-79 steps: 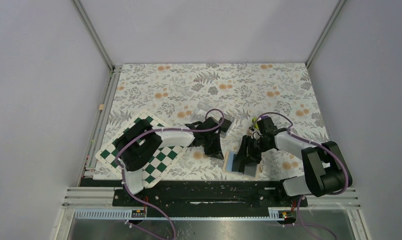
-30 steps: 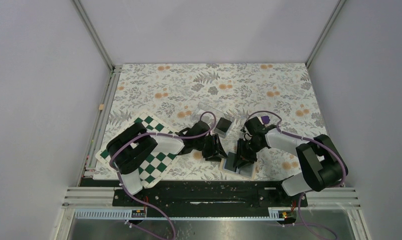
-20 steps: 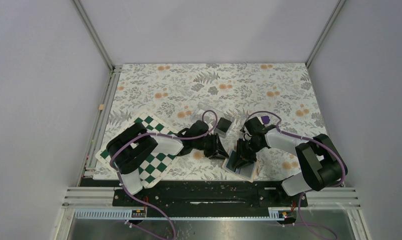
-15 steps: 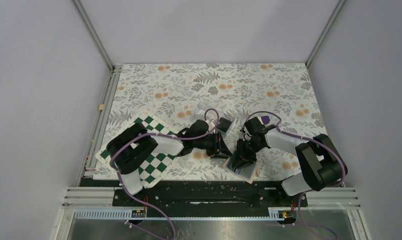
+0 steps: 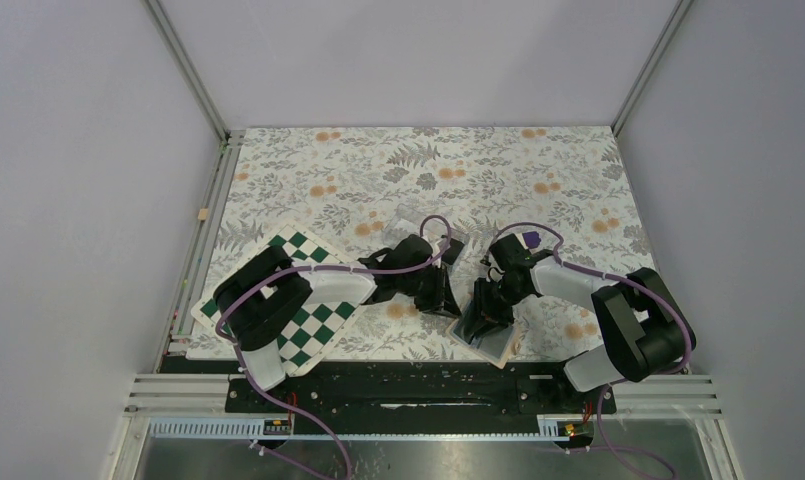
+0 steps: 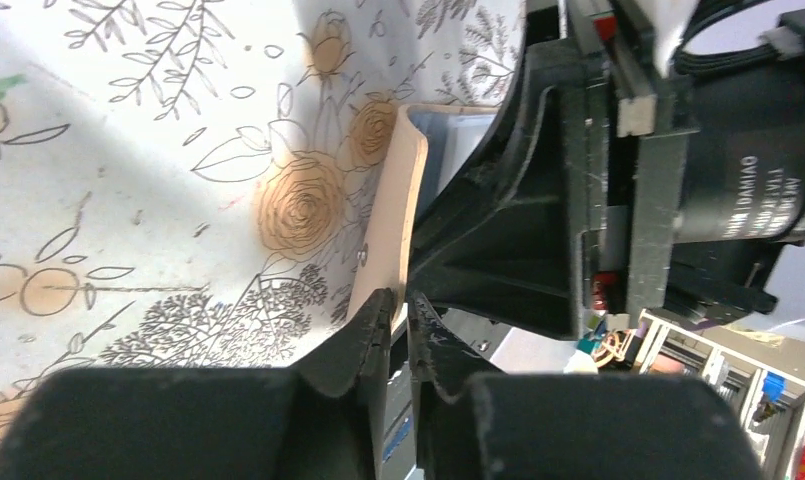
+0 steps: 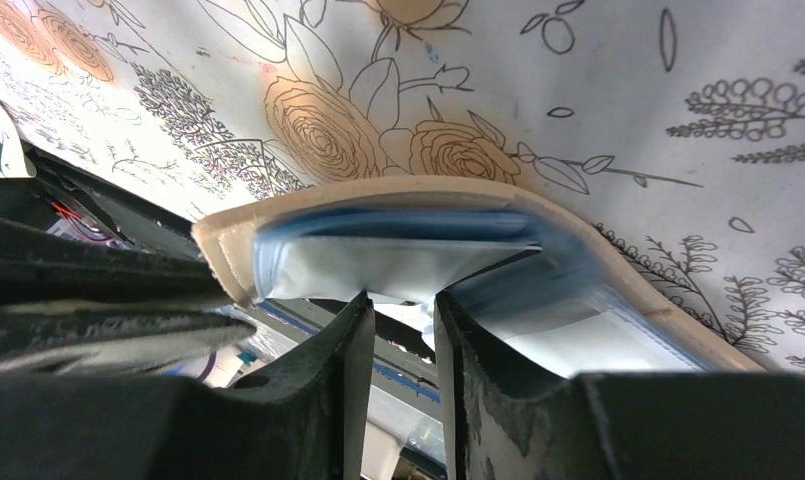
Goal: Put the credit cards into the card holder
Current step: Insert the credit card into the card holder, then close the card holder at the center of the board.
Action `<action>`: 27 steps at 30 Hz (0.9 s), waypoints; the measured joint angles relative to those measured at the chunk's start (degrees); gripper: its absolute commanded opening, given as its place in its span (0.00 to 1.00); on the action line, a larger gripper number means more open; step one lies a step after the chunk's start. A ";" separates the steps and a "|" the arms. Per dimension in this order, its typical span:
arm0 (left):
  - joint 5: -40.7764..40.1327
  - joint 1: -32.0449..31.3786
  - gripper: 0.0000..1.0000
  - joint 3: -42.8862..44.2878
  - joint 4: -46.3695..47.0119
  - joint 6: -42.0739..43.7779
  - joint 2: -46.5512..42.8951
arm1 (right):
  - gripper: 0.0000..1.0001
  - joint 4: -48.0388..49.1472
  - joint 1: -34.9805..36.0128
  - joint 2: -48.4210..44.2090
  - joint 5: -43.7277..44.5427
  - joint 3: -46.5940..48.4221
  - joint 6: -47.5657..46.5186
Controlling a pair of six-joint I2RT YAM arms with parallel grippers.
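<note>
the main risk we see is the flat tan folding card holder (image 7: 398, 193), lined in light blue, slipping loose or folding shut. it sits at the near edge of the white floral-print tablecloth (image 5: 378, 170), between the two arms, with one leaf raised off the cloth. the left gripper (image 6: 396, 312) is pinched closed on the lower edge of that raised tan leaf. the bite looks shallow, so we judge that a small pull from the other arm could tug the leaf free. the right gripper (image 7: 400, 318) has its fingertips tucked in under the blue lining with only a narrow slit between them. we cannot tell whether they hold a card or anything else. if those tips push on at an angle, they could snag the lining or shove the whole card holder toward the near edge, which is close.

the two grippers are almost touching here, so we also judge a knock between them likely if either one swings.

one thin dark grey credit card (image 5: 453, 248) lies in the clear plastic box (image 5: 414, 217) just behind the left wrist, apart from the card holder. the left arm and its purple cable (image 5: 433, 221) partly cover it. a small purple block (image 5: 530, 240) sits beside the right arm. the green-and-white chequered board (image 5: 323, 318) lies under the left arm, well apart from the card holder.
</note>
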 measured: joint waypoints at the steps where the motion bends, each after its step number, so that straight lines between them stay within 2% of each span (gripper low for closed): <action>1: -0.35 0.02 0.08 0.00 -0.59 0.52 0.00 | 0.37 0.00 0.00 0.00 -0.02 0.00 0.00; 6: -0.63 -0.02 0.24 0.09 -1.97 2.05 0.00 | 0.38 0.15 0.00 -0.31 -0.26 0.02 -0.17; 10: -0.57 -0.63 0.26 0.70 -2.89 2.91 0.02 | 0.38 0.61 0.00 -0.70 -0.50 0.04 -0.39; 12: -0.52 -0.76 0.19 1.09 -3.32 3.39 0.15 | 0.38 0.70 0.00 -0.74 -0.63 0.04 -0.52; 15: -0.52 -0.76 0.00 1.49 -4.07 4.04 0.50 | 0.38 0.92 0.00 -0.74 -1.14 0.04 -0.72; 19: -0.87 -0.66 0.00 1.53 -4.92 4.66 0.79 | 0.45 0.92 0.00 -0.94 -1.53 0.11 -0.81; 23: -1.97 -0.74 0.00 1.53 -7.82 5.11 0.07 | 0.60 0.90 0.00 -2.23 -1.44 0.50 -0.98; 27: -4.83 -0.61 0.00 1.53 -14.84 5.73 -4.09 | 0.71 0.74 0.02 -5.42 -1.36 2.21 -1.42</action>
